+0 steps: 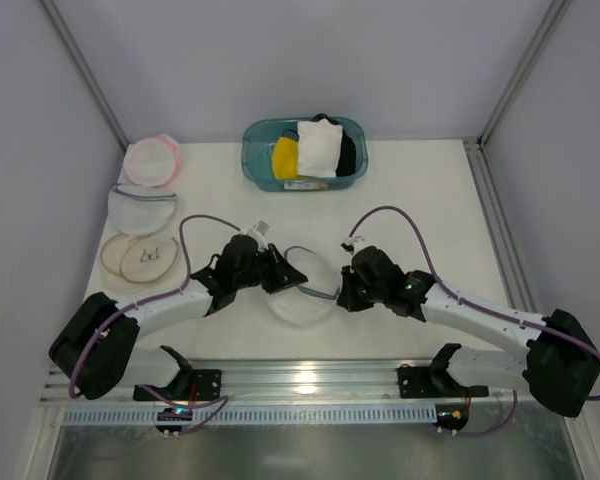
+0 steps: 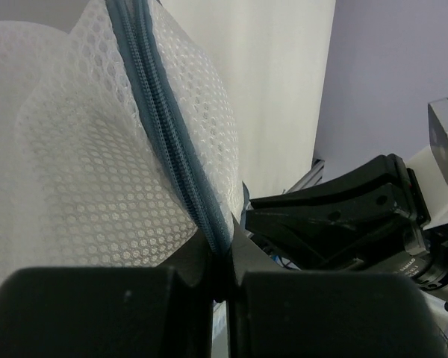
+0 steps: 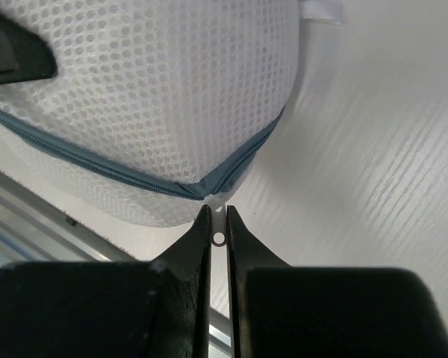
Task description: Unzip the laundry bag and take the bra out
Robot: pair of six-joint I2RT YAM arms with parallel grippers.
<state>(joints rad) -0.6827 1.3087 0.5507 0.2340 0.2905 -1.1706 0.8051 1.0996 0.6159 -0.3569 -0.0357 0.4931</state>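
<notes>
The laundry bag, a round white mesh pouch with a grey-blue zipper rim, lies between my two arms near the front of the table. My left gripper is shut on its zipper rim at the bag's left side. My right gripper is shut on the white zipper pull at the bag's right side, where the zipper ends. The bag's mesh bulges above the fingers. The bra is hidden; I cannot make it out through the mesh.
A teal basket at the back holds a yellow garment, a white pad and dark cloth. At the left lie a pink-rimmed pouch, a white mesh pouch and a beige-rimmed pouch. A metal rail runs along the front.
</notes>
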